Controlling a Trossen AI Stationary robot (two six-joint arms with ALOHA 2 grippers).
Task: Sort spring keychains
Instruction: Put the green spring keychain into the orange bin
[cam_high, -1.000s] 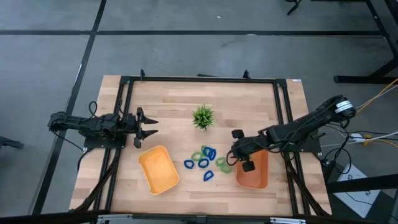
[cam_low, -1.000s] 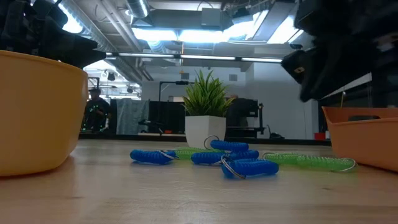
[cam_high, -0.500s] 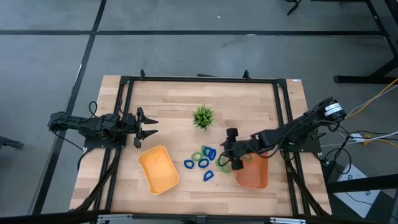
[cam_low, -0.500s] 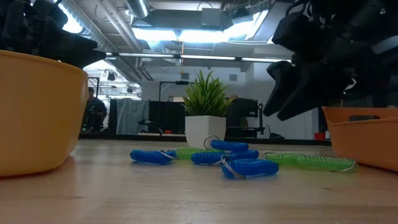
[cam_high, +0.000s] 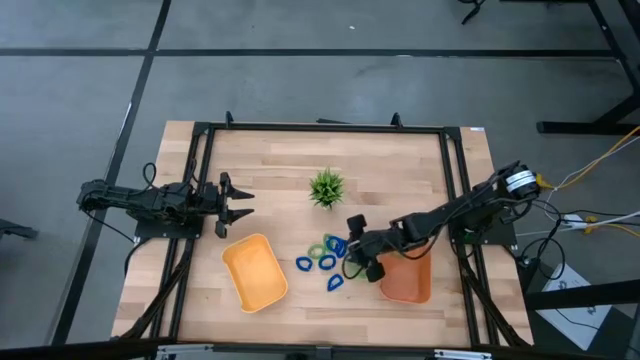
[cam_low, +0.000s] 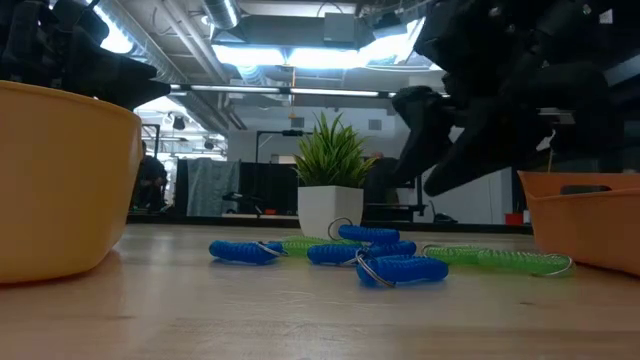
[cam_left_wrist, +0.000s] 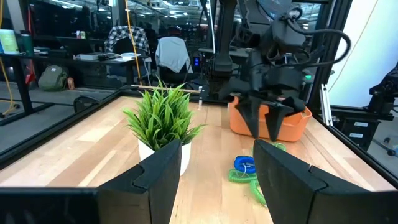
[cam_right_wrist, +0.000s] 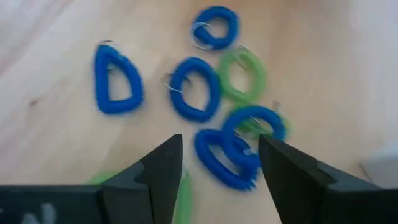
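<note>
Pale wood table (cam_high: 400, 160) inside black frame (cam_high: 320, 128); grey floor (cam_high: 300, 60) around

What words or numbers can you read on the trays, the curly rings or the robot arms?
There are none to read.
yellow tray: plain, no text.
orange tray: plain, no text.
spring keychains: no tags or writing.
plant pot: plain white.
left gripper and right gripper: dark, no label that shows.
</note>
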